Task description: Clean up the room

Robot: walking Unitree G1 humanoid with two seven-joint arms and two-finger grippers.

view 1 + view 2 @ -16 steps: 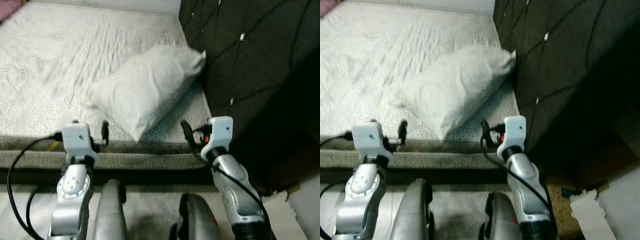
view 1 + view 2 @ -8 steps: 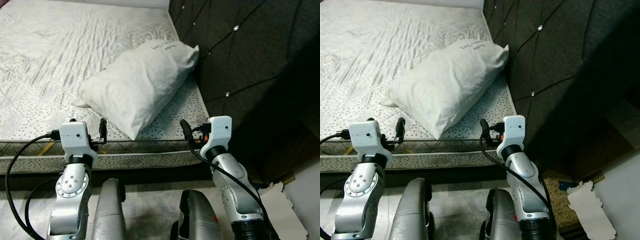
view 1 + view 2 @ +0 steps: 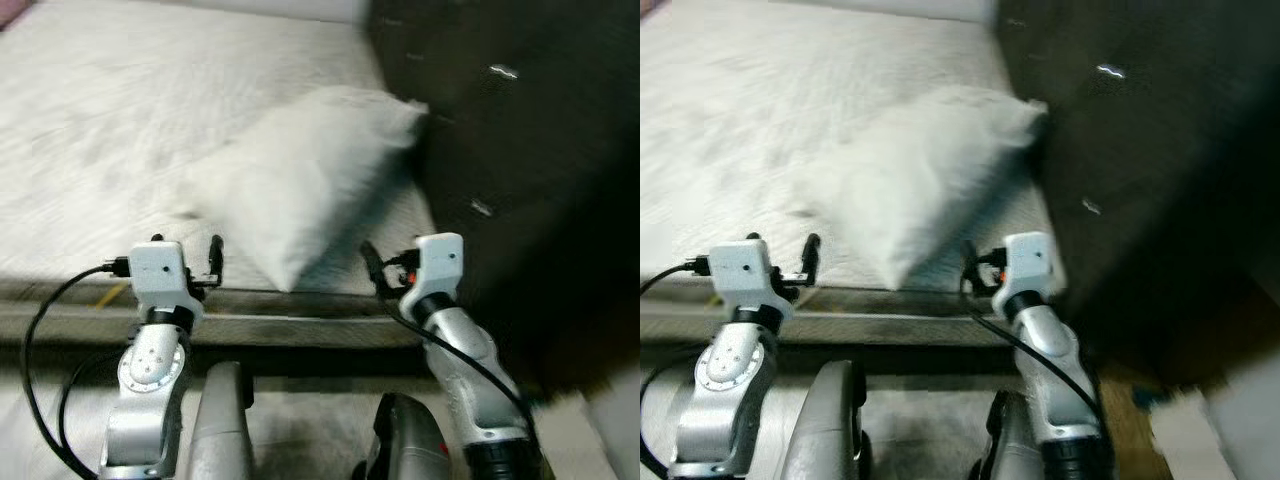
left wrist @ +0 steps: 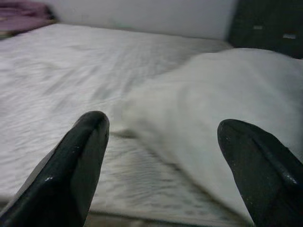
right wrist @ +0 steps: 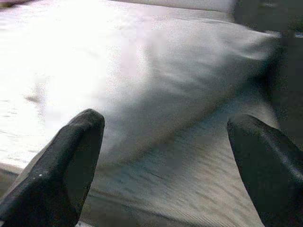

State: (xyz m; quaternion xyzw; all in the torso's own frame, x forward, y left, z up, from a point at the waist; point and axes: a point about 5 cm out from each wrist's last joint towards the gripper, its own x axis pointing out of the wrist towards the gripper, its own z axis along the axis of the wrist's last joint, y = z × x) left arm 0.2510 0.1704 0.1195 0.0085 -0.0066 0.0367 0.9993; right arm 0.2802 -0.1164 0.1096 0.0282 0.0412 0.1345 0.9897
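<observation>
In the blurred left eye view, a dark tufted headboard [image 3: 530, 130] was seen right of the white pillow [image 3: 310, 175], which lay on a pale quilted mattress [image 3: 90, 140]. The left gripper [image 3: 185, 245] and right gripper [image 3: 385, 262] were held short of the pillow, over the bed's edge.

In each wrist view, the fingers [image 4: 71, 165] [image 5: 61, 161] were spread wide, nothing held, the plump pillow lying beyond them.
</observation>
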